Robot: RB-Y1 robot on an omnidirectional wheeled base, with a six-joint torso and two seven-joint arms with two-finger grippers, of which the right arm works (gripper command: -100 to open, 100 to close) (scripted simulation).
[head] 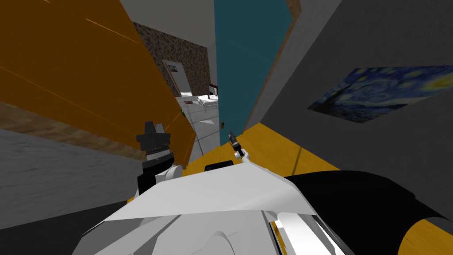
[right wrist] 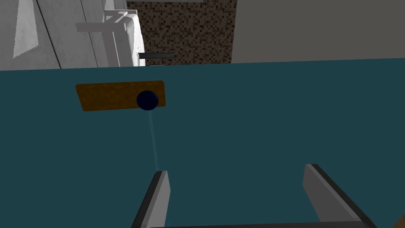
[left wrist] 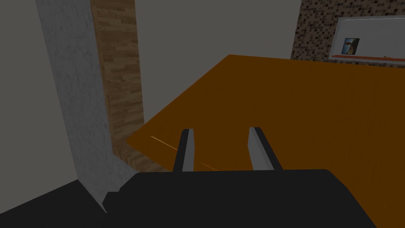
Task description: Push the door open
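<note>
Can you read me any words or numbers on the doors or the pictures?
None: there are no words, numbers or signs to read.
The teal door, its orange knob plate and the orange door are plain.
The starry night painting shows no lettering.
The small picture on the far white panel is too small to tell.

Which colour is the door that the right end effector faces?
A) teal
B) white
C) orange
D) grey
A: in the right wrist view the right end effector, fingers open, points at a teal door with a dark knob on an orange plate.
</note>
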